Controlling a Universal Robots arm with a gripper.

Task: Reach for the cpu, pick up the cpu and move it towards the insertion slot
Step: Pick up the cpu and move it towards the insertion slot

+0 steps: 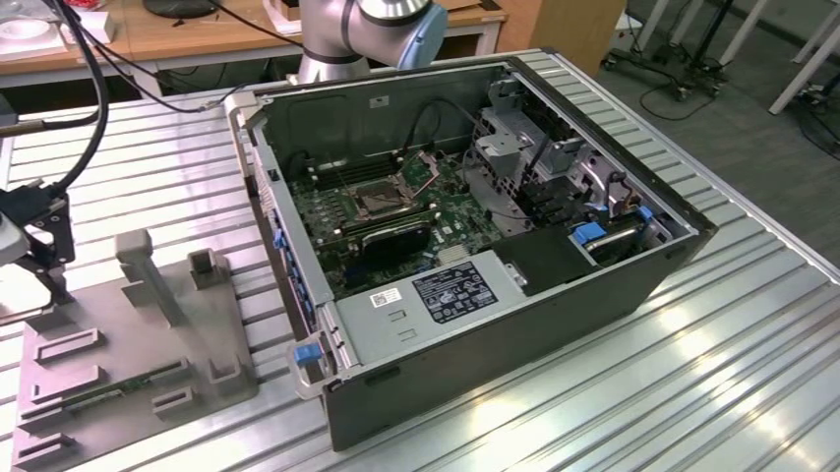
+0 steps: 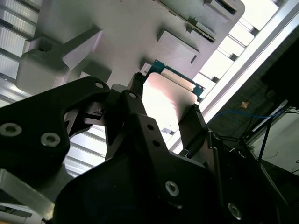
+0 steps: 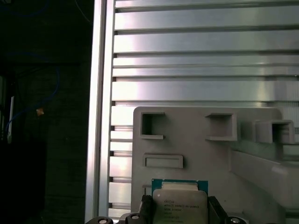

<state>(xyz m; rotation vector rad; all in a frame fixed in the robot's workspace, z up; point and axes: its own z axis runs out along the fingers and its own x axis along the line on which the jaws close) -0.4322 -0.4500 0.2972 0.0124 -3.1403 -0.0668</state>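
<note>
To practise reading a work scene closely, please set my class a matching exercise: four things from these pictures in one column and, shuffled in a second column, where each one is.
Things
1. cpu
2. insertion slot
3. grey tray
4. memory stick

Places
A. on the green motherboard inside the open case
B. lying in the grey tray
C. on the slatted metal table, at the exterior view's left
D. between the fingers of the tool

Pairs: 1-D, 2-A, 3-C, 4-B
</note>
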